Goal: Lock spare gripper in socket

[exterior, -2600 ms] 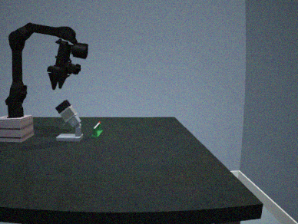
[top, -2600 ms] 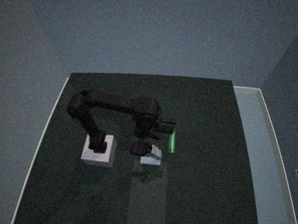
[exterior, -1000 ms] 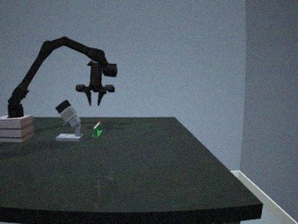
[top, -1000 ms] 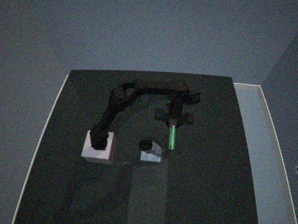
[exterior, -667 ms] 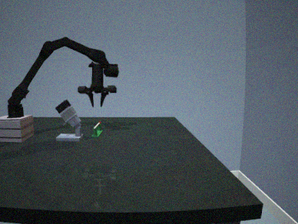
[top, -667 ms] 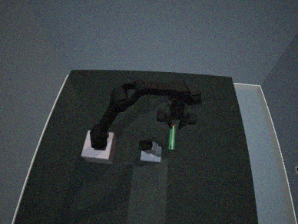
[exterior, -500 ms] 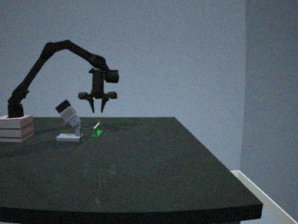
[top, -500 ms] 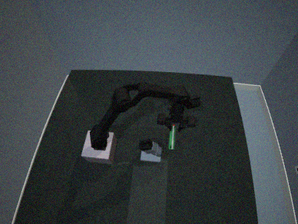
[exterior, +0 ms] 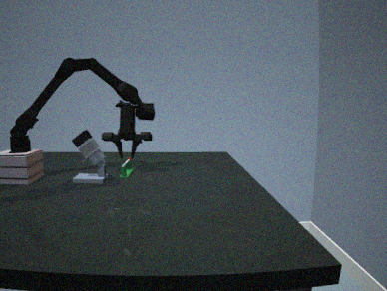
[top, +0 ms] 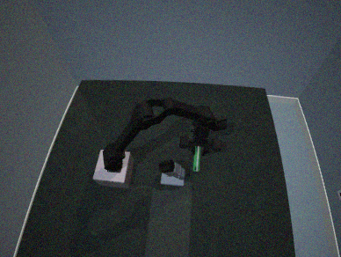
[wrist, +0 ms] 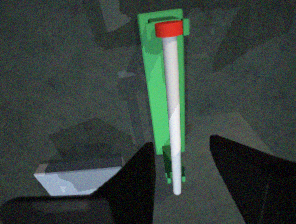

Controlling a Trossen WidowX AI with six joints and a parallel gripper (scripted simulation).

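Observation:
The lock pin, a white rod (wrist: 171,75) (exterior: 126,163) with a red head, rests lengthwise along a green holder (wrist: 156,100) (top: 196,165) (exterior: 125,173). The pin looks tilted, red head higher. My gripper (wrist: 181,145) (exterior: 127,157) is part open and points down above the holder. In the wrist view its fingers stand either side of the pin's plain end, with gaps on both sides. The mount's pale base (top: 171,180) (exterior: 89,178) (wrist: 77,182) stands beside the holder. Above it leans a grey body (exterior: 91,148) with a dark end (exterior: 81,137). The socket and spigot joint cannot be made out.
The arm's base stands on a pale layered block (top: 111,177) (exterior: 20,170), on the far side of the mount from the holder. The leaning grey body rises close beside my gripper. The dark table (top: 237,211) (exterior: 199,219) has its edge farther off to the right.

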